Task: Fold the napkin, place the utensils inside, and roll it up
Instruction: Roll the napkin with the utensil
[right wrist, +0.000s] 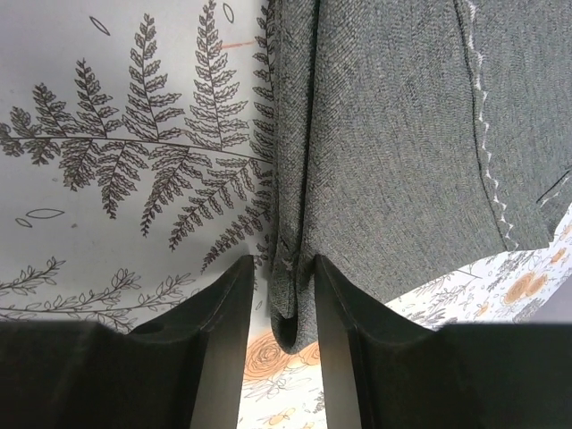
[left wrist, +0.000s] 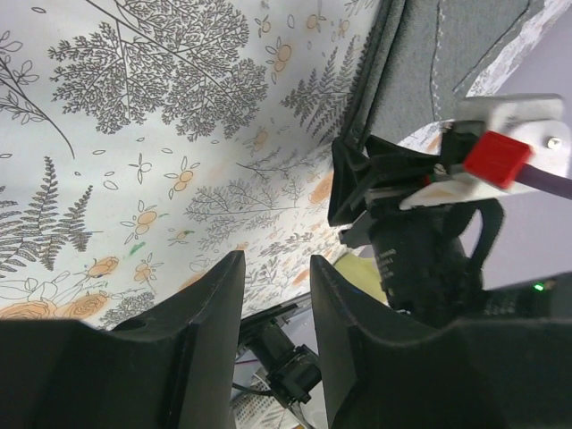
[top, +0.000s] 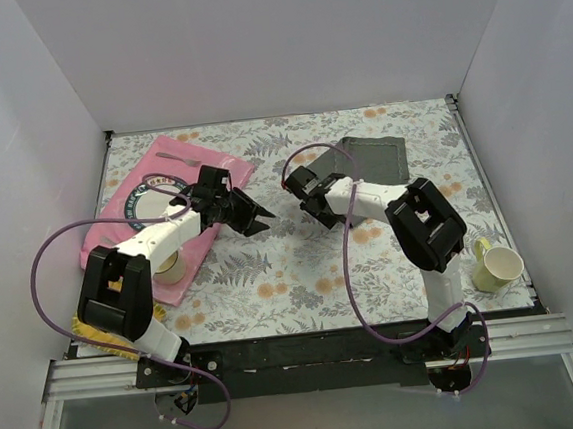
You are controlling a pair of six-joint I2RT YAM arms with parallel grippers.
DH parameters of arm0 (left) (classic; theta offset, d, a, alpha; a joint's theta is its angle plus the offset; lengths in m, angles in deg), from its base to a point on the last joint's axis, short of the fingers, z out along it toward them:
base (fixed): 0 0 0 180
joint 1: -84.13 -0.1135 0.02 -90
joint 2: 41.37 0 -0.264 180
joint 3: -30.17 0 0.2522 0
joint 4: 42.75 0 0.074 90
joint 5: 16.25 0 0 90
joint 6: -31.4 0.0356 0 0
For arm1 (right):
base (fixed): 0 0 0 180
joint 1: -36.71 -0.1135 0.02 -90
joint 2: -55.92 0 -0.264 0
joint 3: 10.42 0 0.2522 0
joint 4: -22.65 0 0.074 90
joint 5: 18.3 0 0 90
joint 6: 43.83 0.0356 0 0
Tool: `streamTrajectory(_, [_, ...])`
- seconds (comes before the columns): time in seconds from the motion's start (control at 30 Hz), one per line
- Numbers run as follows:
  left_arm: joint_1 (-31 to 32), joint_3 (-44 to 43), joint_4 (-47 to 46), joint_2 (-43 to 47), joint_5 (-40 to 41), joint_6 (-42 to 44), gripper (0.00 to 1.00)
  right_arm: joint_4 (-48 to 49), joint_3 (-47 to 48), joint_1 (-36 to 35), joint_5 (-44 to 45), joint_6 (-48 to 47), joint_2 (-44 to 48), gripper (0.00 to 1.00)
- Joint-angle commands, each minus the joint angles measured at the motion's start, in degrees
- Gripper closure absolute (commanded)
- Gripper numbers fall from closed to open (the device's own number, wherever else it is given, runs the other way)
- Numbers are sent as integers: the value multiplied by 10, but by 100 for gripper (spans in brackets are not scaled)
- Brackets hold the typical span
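The dark grey napkin (top: pixel 374 158) lies folded at the back right of the table. My right gripper (top: pixel 317 194) is at its near-left corner. In the right wrist view the napkin's folded edge (right wrist: pixel 295 304) sits between the fingers of my right gripper (right wrist: pixel 284 268), touching the right finger with a gap on the left; the jaws are not pinched. My left gripper (top: pixel 260 220) is open and empty over the floral tablecloth; it also shows in the left wrist view (left wrist: pixel 275 268), facing the napkin (left wrist: pixel 429 63). A silver fork (top: pixel 179 161) lies on the pink placemat (top: pixel 224 167). No knife shows.
A plate (top: pixel 155 198) sits on the placemat, partly under my left arm. A pale cup (top: pixel 171 268) stands by the left arm, and a yellow-green cup (top: pixel 499 264) lies at the near right. White walls enclose the table.
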Motion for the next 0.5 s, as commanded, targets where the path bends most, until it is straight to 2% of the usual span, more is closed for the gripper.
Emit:
streamTrajectory(0.0, [-18,2,-10,34,-14,1,66,36,-15,-10,36,-3,-2,60])
streamTrajectory(0.33, [-33,13,-13,36,-26,1,66,89,-46,-24,87,-11,-12,65])
streamTrajectory(0.47, [-35,14,-15,35,-26,2,66,101,-56,-24,104,-10,-21,71])
